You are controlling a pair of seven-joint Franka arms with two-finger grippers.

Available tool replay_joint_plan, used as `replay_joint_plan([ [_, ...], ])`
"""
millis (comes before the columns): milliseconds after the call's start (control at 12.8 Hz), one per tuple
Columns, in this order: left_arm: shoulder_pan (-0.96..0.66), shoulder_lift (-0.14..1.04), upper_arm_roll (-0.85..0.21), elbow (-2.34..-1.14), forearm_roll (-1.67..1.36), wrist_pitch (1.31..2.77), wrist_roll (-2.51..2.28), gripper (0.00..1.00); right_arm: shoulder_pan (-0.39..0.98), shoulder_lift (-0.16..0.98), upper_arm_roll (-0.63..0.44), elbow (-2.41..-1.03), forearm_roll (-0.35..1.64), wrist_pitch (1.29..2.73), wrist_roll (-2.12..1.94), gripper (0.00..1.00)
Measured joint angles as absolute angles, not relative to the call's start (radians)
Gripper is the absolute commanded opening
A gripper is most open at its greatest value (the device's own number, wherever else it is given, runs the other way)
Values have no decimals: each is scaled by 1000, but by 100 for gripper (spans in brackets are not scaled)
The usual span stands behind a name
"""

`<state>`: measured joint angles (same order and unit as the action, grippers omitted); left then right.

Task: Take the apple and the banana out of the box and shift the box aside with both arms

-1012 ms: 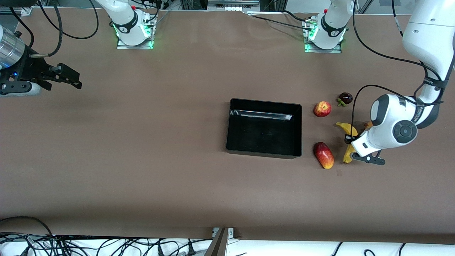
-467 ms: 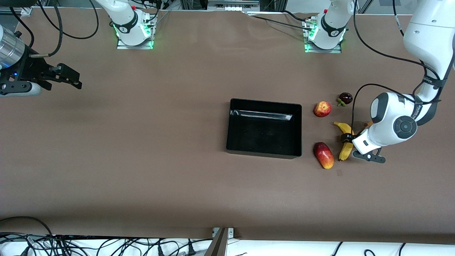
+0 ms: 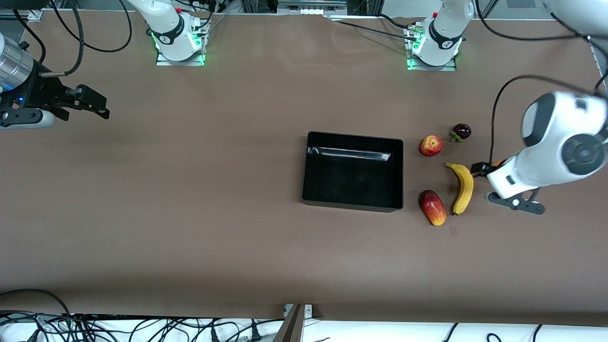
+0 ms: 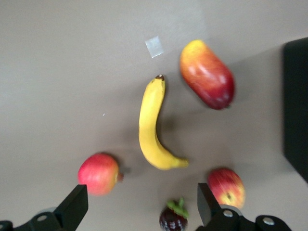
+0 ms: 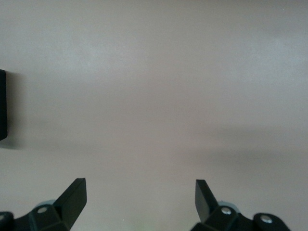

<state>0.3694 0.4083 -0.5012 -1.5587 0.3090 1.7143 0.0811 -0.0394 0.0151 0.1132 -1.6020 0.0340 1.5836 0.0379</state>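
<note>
With both fruits out, box [image 3: 352, 171] sits empty mid-table. Apple [image 3: 430, 145] and banana [image 3: 462, 186] lie on table [image 3: 190, 213] beside it, toward left arm's end. Left gripper [image 4: 139, 204] hangs over fruit cluster, fingers wide, empty. Right gripper [image 5: 139, 199] waits, spread, empty, over bare table. Step: box shift. Next needs both grippers at box's end walls.

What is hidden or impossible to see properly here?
- Front view: the left arm's wrist covers nearly all of the pinkish fruit and the left end effector, open above the banana.
- Left wrist view: the frame edge cuts off the box.
- Front view: the edge cuts off the waiting right arm; its right end effector hangs open over the table.
</note>
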Motion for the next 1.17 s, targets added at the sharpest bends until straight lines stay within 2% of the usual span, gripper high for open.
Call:
replay_joint_plan([
  [156,366,399,-530,-1435,309,1588,81,100,-39,15,114,-1602,34,1587,38,100],
  [311,335,364,-497,-1388,277,1542,82,100,-39,15,116,-1594,34,1595,38,100],
  [545,153,258,-234,-1400,96,1511,96,100,-34,15,121,-1581,34,1598,38,100],
  [778,25,141,-70,-1519,48,1582,70,100,-33,27,122,-1581,34,1602,35,100],
  [1012,-24,0,-46,-1702,48,1726,-77,100,1,46,127,-1581,23,1558,31,100],
  [1167,-31,-59,-45,-1763,48,1723,-96,100,20,54,149,-1581,20,1533,31,100],
])
